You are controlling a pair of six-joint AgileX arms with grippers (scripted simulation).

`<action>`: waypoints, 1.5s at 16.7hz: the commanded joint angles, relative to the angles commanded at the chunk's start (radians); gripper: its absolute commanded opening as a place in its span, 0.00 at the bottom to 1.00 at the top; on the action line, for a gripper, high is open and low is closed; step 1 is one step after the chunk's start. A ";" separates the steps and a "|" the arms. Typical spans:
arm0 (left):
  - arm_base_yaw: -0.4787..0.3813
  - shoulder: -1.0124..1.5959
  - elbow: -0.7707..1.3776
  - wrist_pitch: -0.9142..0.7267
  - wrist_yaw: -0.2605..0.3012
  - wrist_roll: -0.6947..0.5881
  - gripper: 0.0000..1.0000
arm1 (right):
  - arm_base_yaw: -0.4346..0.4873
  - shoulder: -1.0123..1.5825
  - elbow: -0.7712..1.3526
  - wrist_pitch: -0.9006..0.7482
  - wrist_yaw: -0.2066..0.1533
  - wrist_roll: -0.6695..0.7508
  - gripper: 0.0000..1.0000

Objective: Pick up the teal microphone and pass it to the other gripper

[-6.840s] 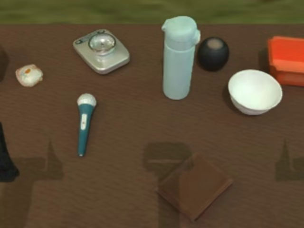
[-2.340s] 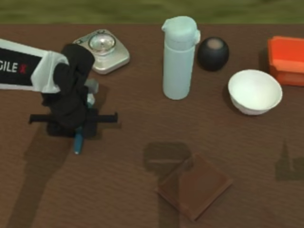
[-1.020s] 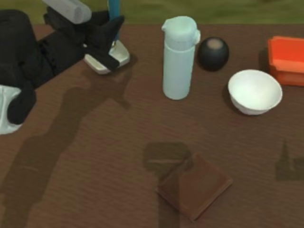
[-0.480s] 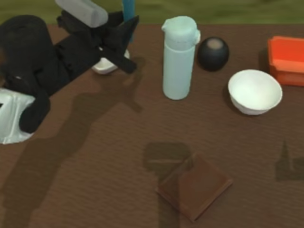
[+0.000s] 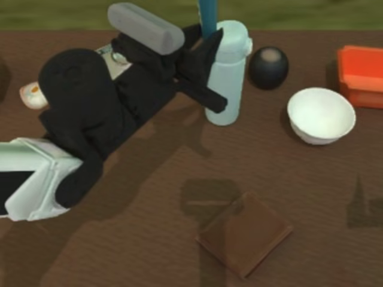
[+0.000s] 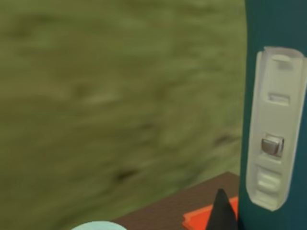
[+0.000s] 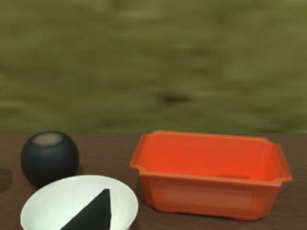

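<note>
Currently: our left gripper [image 5: 206, 45] clamped on microphone [image 5: 207, 12], held upright in air at table's far edge, just beside pale bottle [image 5: 230, 89]. Switch panel [image 6: 272, 153] shows at right of left wrist view. Our right gripper: cannot tell fingers' state.

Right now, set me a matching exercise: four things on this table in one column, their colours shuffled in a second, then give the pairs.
Things:
1. microphone held in the left gripper
2. bowl
3. bin
4. ball

Colours:
A. orange
B. black
C. teal
D. white

Pairs: 1-C, 2-D, 3-A, 4-B
</note>
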 joint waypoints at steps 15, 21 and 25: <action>-0.002 -0.001 0.000 0.001 -0.002 0.000 0.00 | 0.055 0.110 0.071 0.037 -0.045 -0.014 1.00; -0.002 -0.001 0.000 0.001 -0.002 0.000 0.00 | 0.224 0.540 0.334 0.194 -0.183 -0.034 1.00; -0.002 -0.001 0.000 0.001 -0.002 0.000 0.00 | 0.346 0.869 0.542 0.326 -0.283 -0.044 1.00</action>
